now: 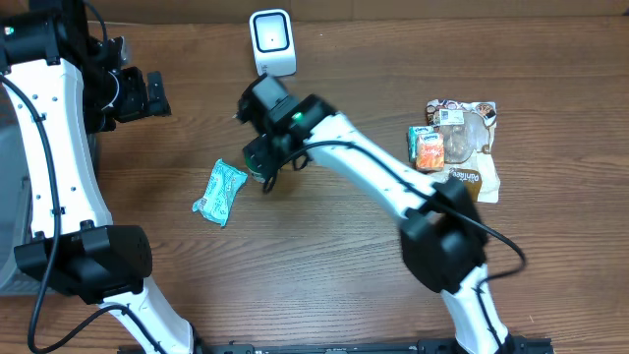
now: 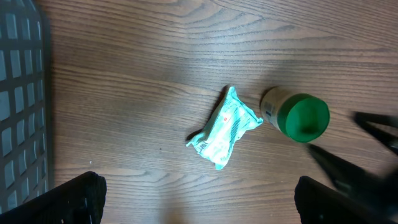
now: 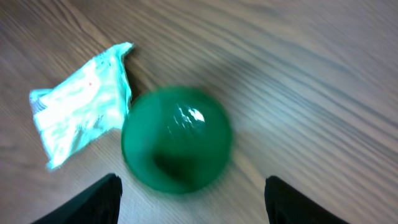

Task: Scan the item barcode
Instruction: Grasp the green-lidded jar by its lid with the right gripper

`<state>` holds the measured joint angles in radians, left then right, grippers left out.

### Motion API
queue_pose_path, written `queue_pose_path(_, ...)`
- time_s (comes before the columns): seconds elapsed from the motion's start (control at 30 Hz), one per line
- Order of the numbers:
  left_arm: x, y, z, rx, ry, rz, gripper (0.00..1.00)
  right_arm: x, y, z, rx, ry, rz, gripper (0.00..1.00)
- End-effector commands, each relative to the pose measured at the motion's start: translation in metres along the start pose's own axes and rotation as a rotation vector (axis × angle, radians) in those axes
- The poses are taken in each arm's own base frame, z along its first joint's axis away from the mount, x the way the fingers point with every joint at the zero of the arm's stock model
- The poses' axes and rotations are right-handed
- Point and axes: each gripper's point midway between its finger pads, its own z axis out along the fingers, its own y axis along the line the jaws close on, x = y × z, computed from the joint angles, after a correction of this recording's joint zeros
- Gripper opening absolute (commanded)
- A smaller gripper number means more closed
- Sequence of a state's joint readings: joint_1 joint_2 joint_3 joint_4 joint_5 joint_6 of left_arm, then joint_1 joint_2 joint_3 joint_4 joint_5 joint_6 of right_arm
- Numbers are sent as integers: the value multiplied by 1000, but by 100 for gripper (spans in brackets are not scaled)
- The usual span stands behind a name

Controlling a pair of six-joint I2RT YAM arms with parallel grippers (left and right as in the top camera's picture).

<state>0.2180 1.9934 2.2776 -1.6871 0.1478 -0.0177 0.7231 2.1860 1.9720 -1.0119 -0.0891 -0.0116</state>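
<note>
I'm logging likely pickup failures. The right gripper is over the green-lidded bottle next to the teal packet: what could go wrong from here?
1. The teal packet lies right beside the green-lidded bottle, so a finger of the right gripper may snag or drag it.
2. The bottle is round and stands lid up; an off-centre squeeze could tip it or let it slip.

Soft even light, green cap [image 3: 177,140] motion-blurred
</note>
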Motion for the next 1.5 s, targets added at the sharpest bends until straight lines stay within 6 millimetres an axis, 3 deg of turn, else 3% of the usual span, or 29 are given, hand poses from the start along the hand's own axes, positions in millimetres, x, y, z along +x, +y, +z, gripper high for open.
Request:
queue_pose_path(0.0,-1,0,-14,-2,-42,20,100,-17,-22,-58,26,-84,89,71)
queue_pose_path(0.13,-1,-1,-14,-2,-41,22,100,7,-48,-53,43,5,203,70)
queue_pose_path(0.27,-1,0,-14,-2,-42,20,100,6,-50,-51,21,-3,173,75)
queue_pose_path(0.5,-1,0,-14,-2,-42,20,99,-22,-22,-45,42,-106,-46,88)
queue_pose_path(0.63,-1,0,-14,-2,-43,20,100,-35,-4,-28,67,-145,-131,96)
queue_pose_path(0.8,-1,0,-14,-2,-42,20,100,-33,15,2,50,-129,-179,100)
queue_pose_path(1.07,-1,0,-14,-2,-42,20,100,-16,12,45,49,-51,-189,100)
queue_pose_path(1.2,-1,0,-14,-2,-43,20,100,-10,14,54,30,-28,-178,96)
queue_pose_path(1.33,-1,0,-14,-2,-42,20,100,-10,16,54,19,-30,-134,85)
queue_pose_path(1.47,-1,0,-14,-2,-42,20,99,-9,19,55,-5,-27,-131,66)
